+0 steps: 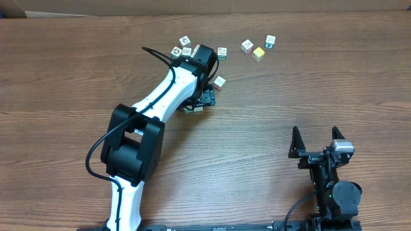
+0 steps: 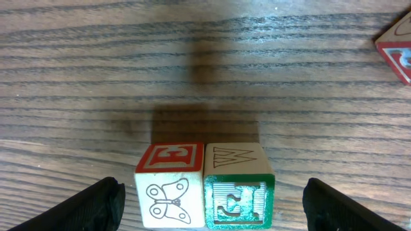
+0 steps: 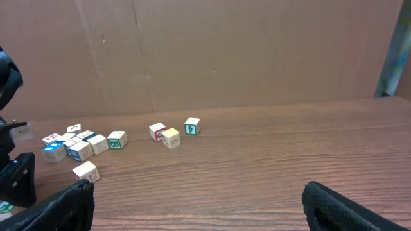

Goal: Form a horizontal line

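Observation:
Of the horizontal line I see only a pair of cubes touching side by side in the left wrist view: a butterfly cube (image 2: 170, 192) with a red-framed top and a green-faced cube (image 2: 239, 196). My left gripper (image 2: 209, 205) is open and straddles the pair, with a gap between each black finger and its cube. From overhead the left gripper (image 1: 199, 102) covers this pair. My right gripper (image 1: 316, 136) stands open and empty near the front right, far from the cubes; in its wrist view the right gripper (image 3: 199, 205) has bare wood between its fingers.
A loose clump of cubes (image 1: 182, 49) lies behind the left wrist. Single cubes sit at its right (image 1: 221, 52) and nearer (image 1: 219, 81). Farther right are three cubes, one yellow-faced (image 1: 258, 54). A red-edged cube (image 2: 398, 48) shows in the wrist view's corner.

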Robot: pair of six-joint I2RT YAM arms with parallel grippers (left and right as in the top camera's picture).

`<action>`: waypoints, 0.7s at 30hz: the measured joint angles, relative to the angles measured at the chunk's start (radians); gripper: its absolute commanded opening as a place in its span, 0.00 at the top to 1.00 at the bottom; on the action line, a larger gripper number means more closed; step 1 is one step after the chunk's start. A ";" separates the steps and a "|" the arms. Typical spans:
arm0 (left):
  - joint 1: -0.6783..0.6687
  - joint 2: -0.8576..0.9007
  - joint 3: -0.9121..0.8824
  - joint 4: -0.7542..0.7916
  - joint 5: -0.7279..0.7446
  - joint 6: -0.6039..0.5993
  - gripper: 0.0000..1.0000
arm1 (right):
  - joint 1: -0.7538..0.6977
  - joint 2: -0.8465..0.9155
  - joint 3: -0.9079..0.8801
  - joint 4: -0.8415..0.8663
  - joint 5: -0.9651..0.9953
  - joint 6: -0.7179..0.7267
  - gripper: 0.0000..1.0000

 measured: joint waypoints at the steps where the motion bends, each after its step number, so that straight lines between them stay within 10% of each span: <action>1: 0.000 0.000 -0.002 0.003 -0.004 -0.003 0.13 | 0.000 0.000 0.000 0.000 0.000 0.000 0.00; 21: 0.000 0.000 -0.069 0.097 -0.021 -0.022 0.30 | 0.000 0.000 0.000 0.000 0.000 0.000 0.00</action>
